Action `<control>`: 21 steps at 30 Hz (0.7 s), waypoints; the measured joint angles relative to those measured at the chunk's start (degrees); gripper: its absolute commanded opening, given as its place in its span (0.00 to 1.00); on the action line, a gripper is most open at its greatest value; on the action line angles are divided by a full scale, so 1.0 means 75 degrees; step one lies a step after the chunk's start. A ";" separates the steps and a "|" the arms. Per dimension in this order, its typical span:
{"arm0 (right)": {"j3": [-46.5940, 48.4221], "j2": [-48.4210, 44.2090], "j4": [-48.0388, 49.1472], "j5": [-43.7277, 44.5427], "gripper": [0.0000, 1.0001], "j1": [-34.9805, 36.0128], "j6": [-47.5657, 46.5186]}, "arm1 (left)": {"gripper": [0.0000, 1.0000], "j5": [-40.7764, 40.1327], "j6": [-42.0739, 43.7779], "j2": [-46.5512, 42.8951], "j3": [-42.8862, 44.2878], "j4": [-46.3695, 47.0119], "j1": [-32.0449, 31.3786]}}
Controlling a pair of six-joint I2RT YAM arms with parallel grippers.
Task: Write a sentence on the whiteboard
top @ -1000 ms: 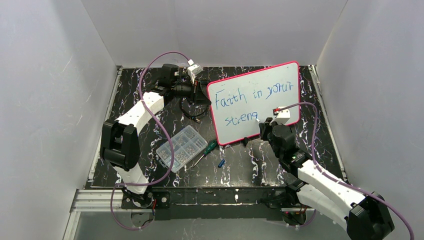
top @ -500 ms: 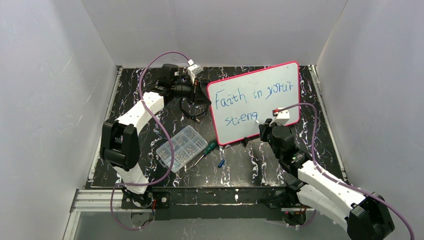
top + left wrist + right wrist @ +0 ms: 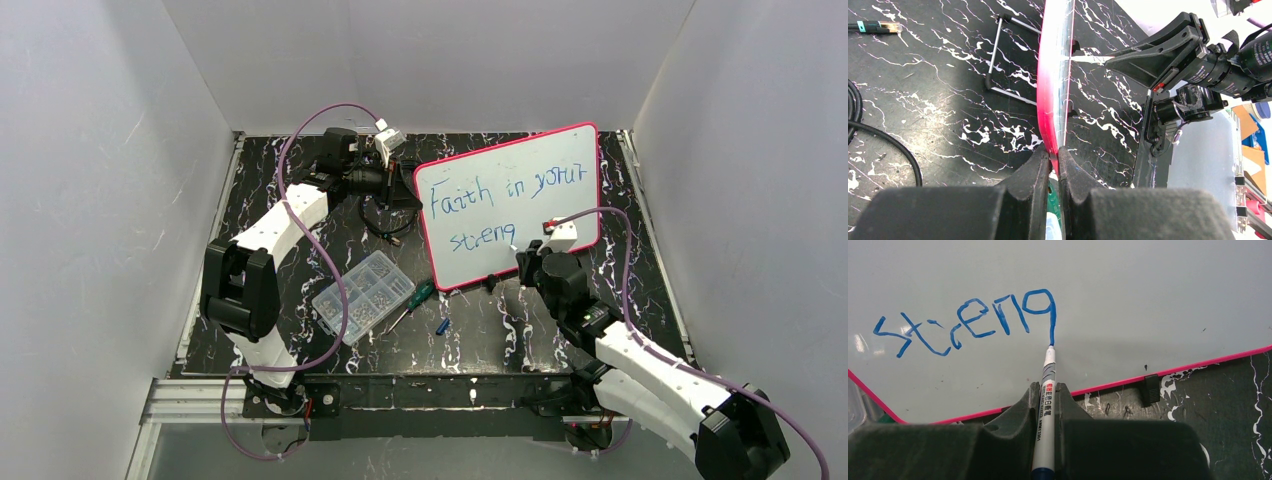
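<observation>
The whiteboard (image 3: pixel 530 180) stands tilted at the back, white with a pink-red frame. The sentence (image 3: pixel 495 200) in blue reads "Faith in your" above "streng". My left gripper (image 3: pixel 408 182) is shut on the board's left frame edge (image 3: pixel 1052 100), seen edge-on in the left wrist view. My right gripper (image 3: pixel 524 256) is shut on a white marker (image 3: pixel 1046 405). The marker's blue tip touches the board at the foot of the "g" in "streng" (image 3: pixel 968 322). A small black clip (image 3: pixel 1149 388) sits on the lower frame edge.
A clear parts box (image 3: pixel 363 296) lies left of the board's foot. A green-handled screwdriver (image 3: pixel 412 300) and a small blue cap (image 3: pixel 442 325) lie beside it. Black cables (image 3: pixel 385 222) curl under the left wrist. A wire stand (image 3: pixel 998 60) props the board behind.
My right gripper has moved slightly down, drawing the tail of the "g" downward. The left arm and the board have not moved.
</observation>
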 measured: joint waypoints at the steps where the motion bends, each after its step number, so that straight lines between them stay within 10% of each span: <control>1: 0.0003 -0.0003 -0.0003 -0.0012 0.01 0.0003 0.0000 | 0.00 0.0000 0.0003 0.0000 0.0000 0.0003 0.0000; 21: 0.0571 -0.0565 -0.0455 0.0131 0.01 0.0052 -0.0195 | 0.00 0.0055 0.0000 0.0000 0.0000 0.0003 -0.0006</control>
